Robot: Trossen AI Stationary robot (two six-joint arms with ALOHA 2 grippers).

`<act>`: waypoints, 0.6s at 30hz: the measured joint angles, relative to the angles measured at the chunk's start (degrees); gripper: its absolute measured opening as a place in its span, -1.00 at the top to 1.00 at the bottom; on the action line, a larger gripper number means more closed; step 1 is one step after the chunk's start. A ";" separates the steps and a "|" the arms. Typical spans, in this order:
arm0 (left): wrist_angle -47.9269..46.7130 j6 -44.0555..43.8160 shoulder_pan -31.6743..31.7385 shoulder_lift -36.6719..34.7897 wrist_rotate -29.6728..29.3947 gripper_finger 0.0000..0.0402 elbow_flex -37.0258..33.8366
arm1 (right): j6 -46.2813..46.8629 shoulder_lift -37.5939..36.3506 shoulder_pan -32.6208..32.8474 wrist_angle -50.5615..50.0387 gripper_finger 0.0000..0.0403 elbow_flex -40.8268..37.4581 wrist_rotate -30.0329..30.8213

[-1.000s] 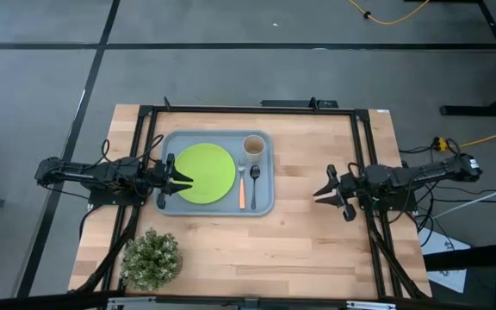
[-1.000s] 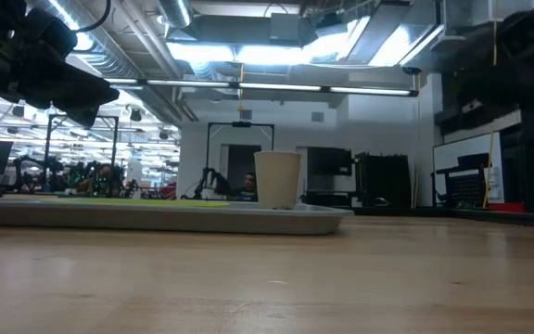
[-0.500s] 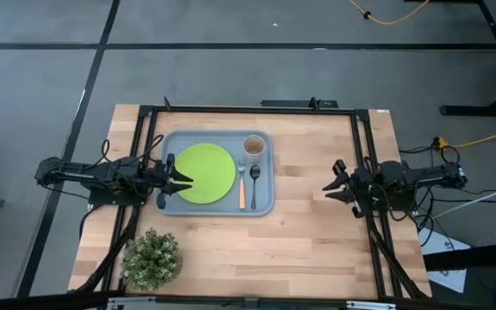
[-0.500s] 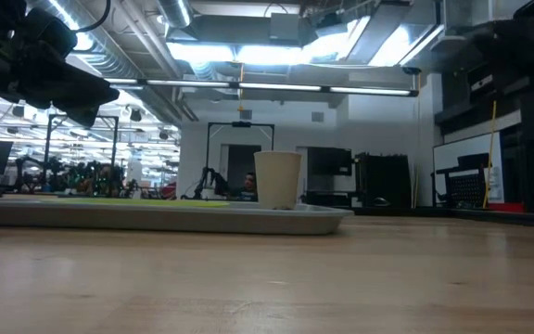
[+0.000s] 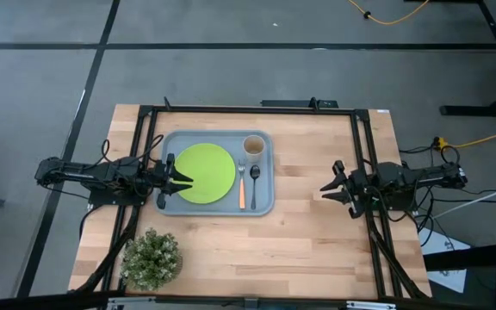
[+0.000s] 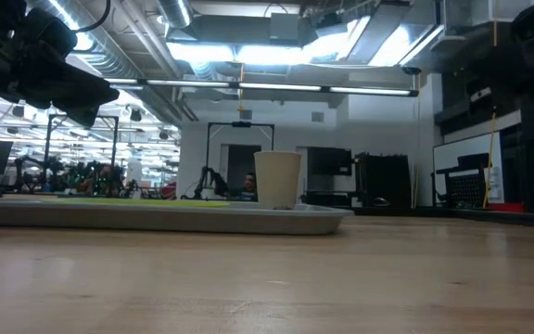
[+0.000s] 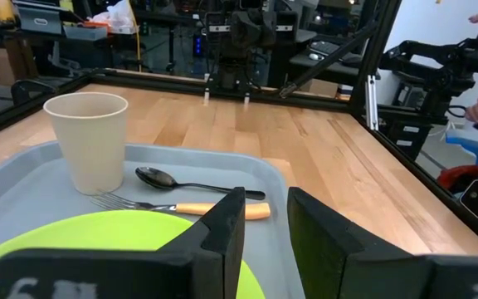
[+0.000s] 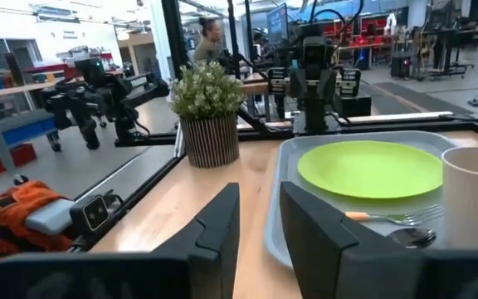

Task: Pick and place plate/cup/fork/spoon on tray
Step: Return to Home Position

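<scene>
While left claw (image 5: 183, 182) hangs released at tray (image 5: 218, 133) rim | right claw (image 5: 328, 182) released by table (image 5: 308, 232) edge, well apart

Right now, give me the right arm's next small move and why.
Probably draw the right end effector back toward its base at the right edge of the table. It hangs open and empty over bare wood, and the plate, cup, fork and spoon all sit on the tray, so nothing seems left to pick. The left end effector waits open over the plate's rim.
</scene>
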 joint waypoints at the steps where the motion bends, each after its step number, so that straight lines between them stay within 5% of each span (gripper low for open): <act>1: 0.00 0.02 0.00 0.00 0.00 0.57 0.00 | 0.54 0.00 0.00 0.00 0.53 0.00 0.00; 18: 0.00 0.01 0.01 0.00 0.00 0.57 0.00 | 4.37 0.20 0.00 0.04 0.53 0.00 0.00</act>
